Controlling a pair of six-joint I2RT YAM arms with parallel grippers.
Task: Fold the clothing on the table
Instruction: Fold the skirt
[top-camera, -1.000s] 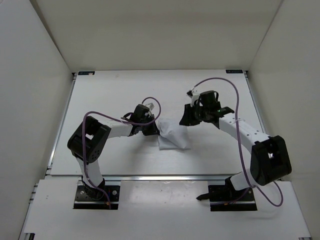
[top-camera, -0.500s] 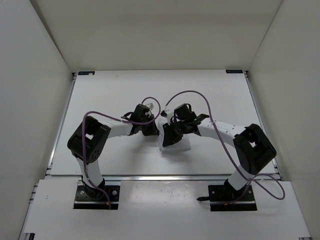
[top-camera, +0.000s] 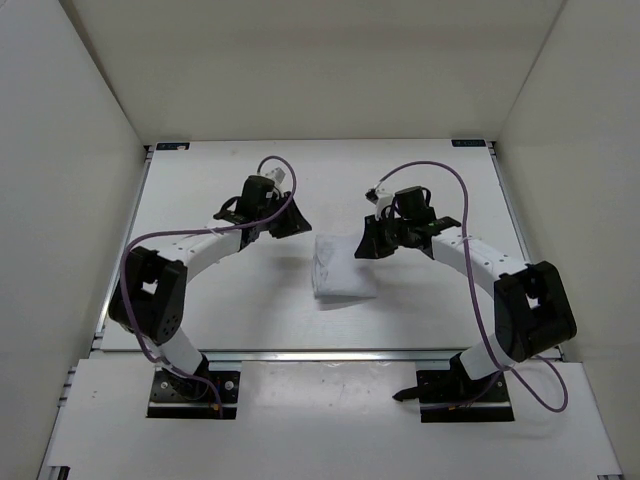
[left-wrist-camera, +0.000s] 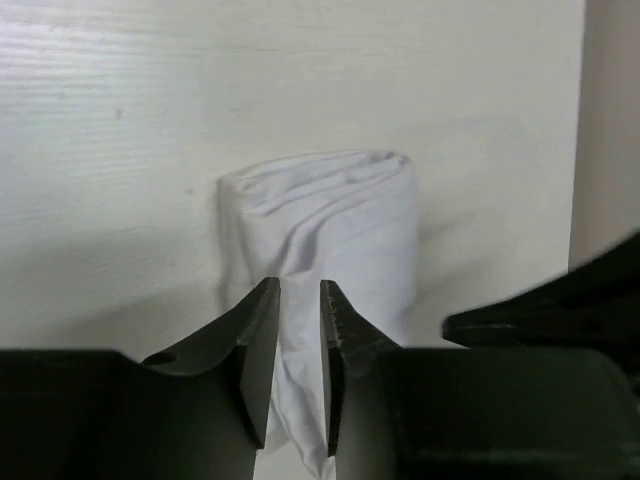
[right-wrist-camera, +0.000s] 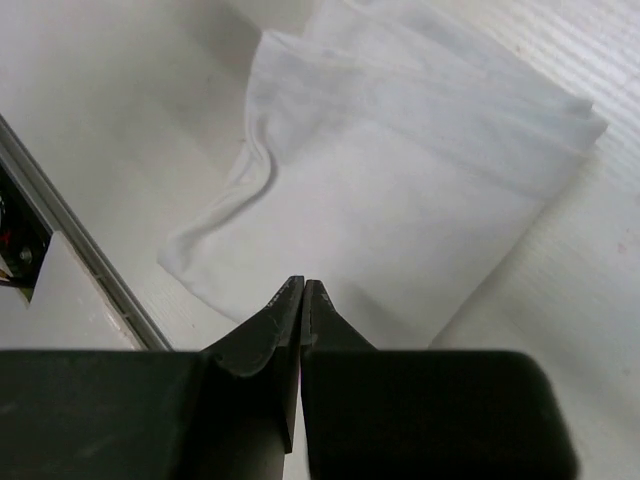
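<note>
The thin, soft, plain white fabric clothing (top-camera: 343, 268) lay folded into a small, roughly square packet near the middle of the large, flat, matte white table (top-camera: 200, 300), its upper layers softly creased (the wrist views showed the wrinkles best). The black two-finger left gripper (top-camera: 288, 222) hung beyond the clothing's far left corner, apart from it, with its jaws a narrow gap apart and nothing between them; the clothing showed through that gap in the left wrist view. The black two-finger right gripper (top-camera: 363, 248) sat just beside the clothing's far right corner, jaws pressed together and holding nothing, tips pointing down at the clothing's edge; whether they touched the fabric could not be told
</note>
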